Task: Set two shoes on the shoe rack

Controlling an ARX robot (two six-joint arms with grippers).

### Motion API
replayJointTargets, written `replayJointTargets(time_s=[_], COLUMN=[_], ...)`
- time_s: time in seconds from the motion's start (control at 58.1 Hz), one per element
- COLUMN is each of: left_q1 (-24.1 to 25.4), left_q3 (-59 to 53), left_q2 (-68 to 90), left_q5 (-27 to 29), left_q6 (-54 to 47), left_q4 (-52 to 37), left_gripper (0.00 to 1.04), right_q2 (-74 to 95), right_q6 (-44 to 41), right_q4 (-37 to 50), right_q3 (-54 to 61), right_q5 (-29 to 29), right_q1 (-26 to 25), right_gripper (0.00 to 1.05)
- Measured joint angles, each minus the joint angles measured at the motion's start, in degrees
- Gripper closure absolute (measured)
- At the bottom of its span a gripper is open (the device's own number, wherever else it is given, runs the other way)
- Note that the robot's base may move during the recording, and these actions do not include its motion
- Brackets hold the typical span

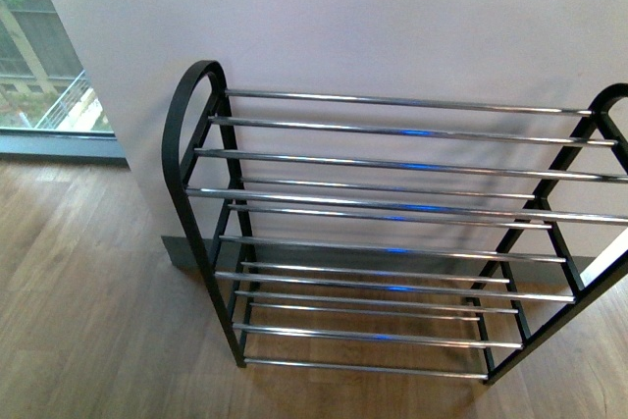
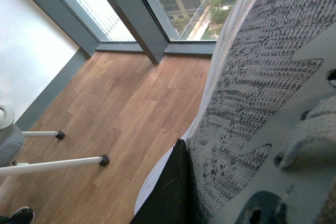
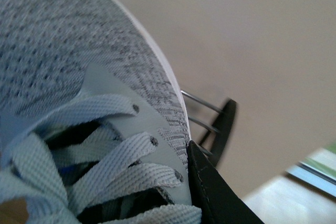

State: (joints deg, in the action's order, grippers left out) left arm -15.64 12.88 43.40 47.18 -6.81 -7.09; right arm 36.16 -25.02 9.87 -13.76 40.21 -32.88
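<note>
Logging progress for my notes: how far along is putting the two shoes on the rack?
Done: nothing; the shoe rack holds no shoes in the front view. In hand: one grey knit shoe presses against the left gripper, a second shoe against the right gripper, both apparently held. Left: both placements.

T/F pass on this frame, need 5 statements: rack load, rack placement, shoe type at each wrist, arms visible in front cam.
1. The shoe rack has no shoes on any tier. True.
2. The rack stands in open floor, away from any wall. False: it stands right against the white wall.
3. The left-arm shoe has a grey knit upper. True.
4. The right-arm shoe is a laceless slide sandal. False: it is a grey knit shoe with pale laces.
5. Both arms show in the front view. False: neither arm is in view there, only the rack, wall, wooden floor and a window.
</note>
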Motion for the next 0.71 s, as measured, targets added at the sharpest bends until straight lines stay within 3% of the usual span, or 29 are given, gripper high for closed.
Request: replayJointTargets(time_s=[0.069,0.155,0.448,0.706], left_q1=[0.00,0.00,0.00,0.00], left_q3=[0.00,0.00,0.00,0.00], left_q2=[0.00,0.00,0.00,0.00], left_q5=[-0.07,-0.20,-0.17,-0.07], left_q6=[0.00,0.00,0.00,0.00], left_q4=[0.00,0.00,0.00,0.00], left_gripper=[1.03,1.03,1.03,1.03], right_q2=[1.75,5.81,32.46,54.03], right_q6=[5.86,10.32,20.50,25.70], right_q4=[-0.09,-0.33,6.93,4.85], right_q3=[-1.09,-3.28,-18.32,-32.20], right_q5=[3.50,1.68,-18.43,-30.21], right_q1=[1.73,5.46,21.07,28.44], right_gripper=[1.03,1.03,1.03,1.03])
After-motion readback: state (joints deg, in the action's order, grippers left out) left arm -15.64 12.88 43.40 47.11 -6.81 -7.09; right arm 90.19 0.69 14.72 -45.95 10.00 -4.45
